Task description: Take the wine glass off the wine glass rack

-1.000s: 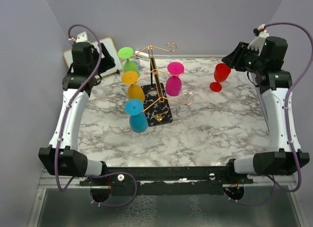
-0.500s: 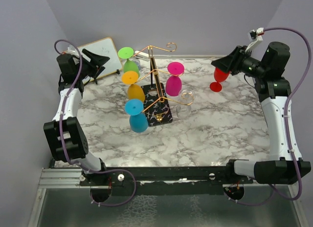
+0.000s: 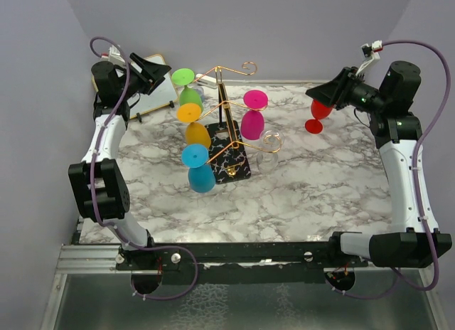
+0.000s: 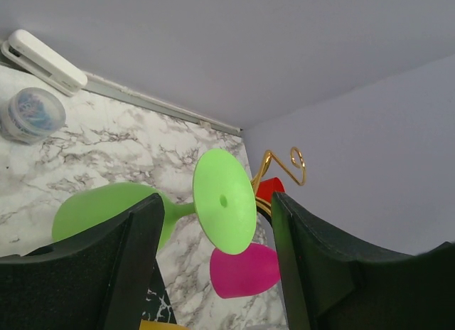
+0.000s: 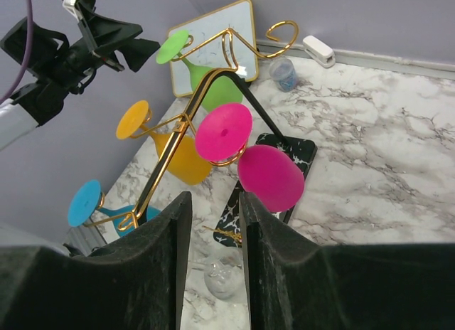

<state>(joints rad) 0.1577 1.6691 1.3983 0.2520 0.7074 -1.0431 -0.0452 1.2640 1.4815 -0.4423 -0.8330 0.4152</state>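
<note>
The gold wire wine glass rack [image 3: 226, 106] stands mid-table on its black veined base [image 3: 239, 168]. Hanging from its arms are a green wine glass [image 3: 189, 95], an orange one [image 3: 197, 134], a blue one [image 3: 202, 178], a pink one [image 3: 252, 124] and a clear one [image 3: 271, 139]. My left gripper [image 3: 161, 72] is open, level with the green glass's foot [image 4: 224, 200], which shows just ahead between its fingers without touching. My right gripper [image 3: 320, 95] hovers over a red glass [image 3: 318, 111] standing on the table, jaws narrowly open and empty [image 5: 211, 202].
A small whiteboard [image 3: 158, 95] leans at the back left behind the left arm. A white stapler [image 4: 43, 51] and a clear tub of clips [image 4: 32, 113] sit by the back wall. Purple walls close in on both sides.
My left arm has swung toward the back and slightly right until its fingers face the green glass's foot. My right arm shifted left early on, then held still. Both pairs of jaws have narrowed.
</note>
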